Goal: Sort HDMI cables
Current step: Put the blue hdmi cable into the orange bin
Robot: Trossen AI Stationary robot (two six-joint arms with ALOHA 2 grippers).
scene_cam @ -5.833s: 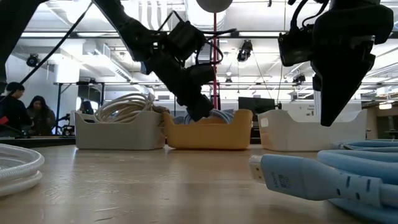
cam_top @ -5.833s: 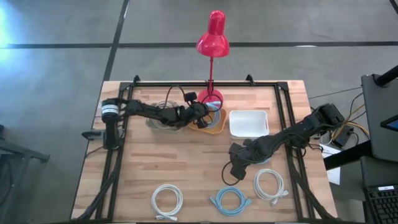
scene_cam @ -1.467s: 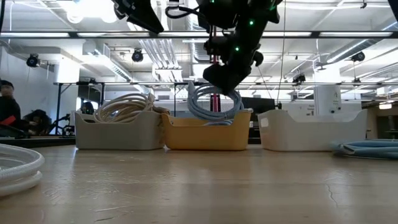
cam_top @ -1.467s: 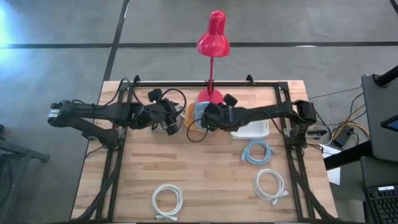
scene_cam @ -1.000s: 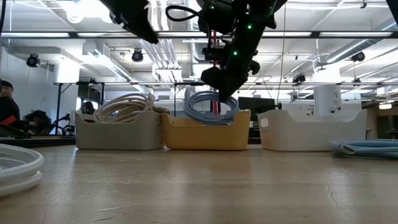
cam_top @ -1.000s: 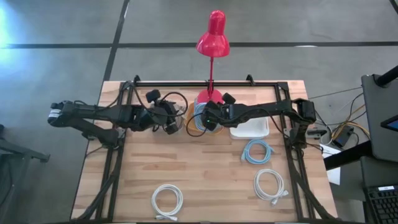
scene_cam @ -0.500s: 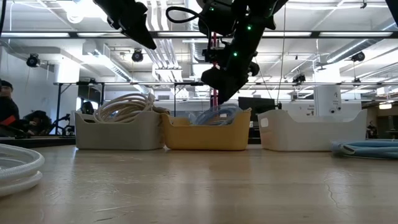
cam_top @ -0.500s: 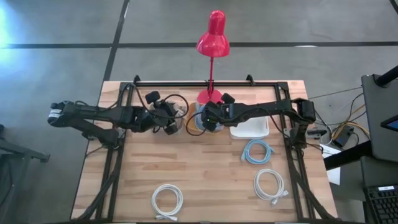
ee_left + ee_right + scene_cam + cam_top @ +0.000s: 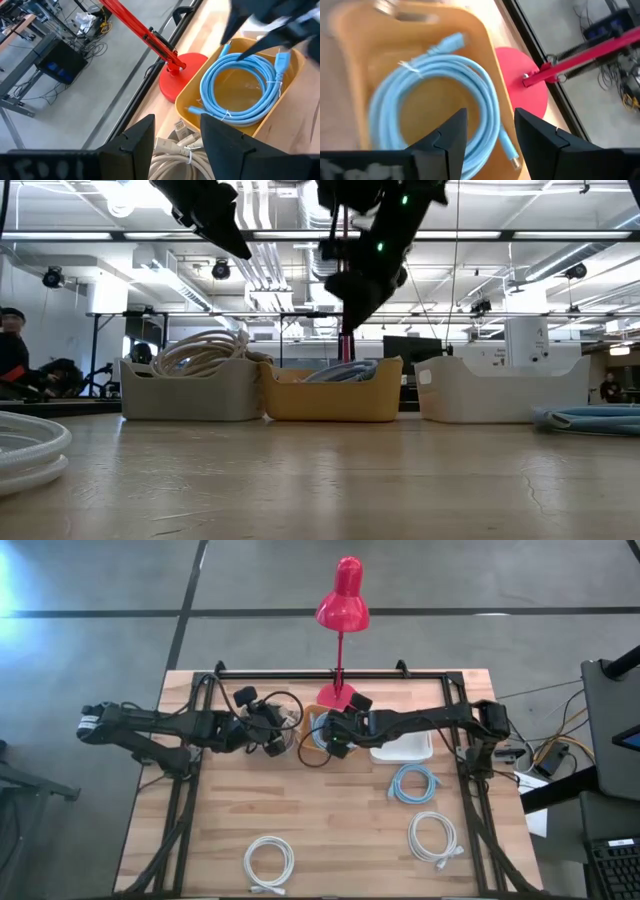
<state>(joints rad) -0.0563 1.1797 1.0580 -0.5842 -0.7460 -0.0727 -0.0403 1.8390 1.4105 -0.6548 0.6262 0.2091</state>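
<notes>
While the right gripper (image 9: 333, 740) hangs just above the yellow bin (image 9: 427, 30) with its fingers spread and nothing between them, we see a light blue HDMI cable (image 9: 432, 112) lying coiled inside that bin. Our left gripper (image 9: 272, 732) hovers over the grey bin (image 9: 190, 390) holding beige cables (image 9: 180, 160) — its fingers are also apart. On the table (image 9: 320, 830) lie another light blue coil (image 9: 412, 783) and two white coils (image 9: 268, 863) — one (image 9: 433, 836) near the right edge.
</notes>
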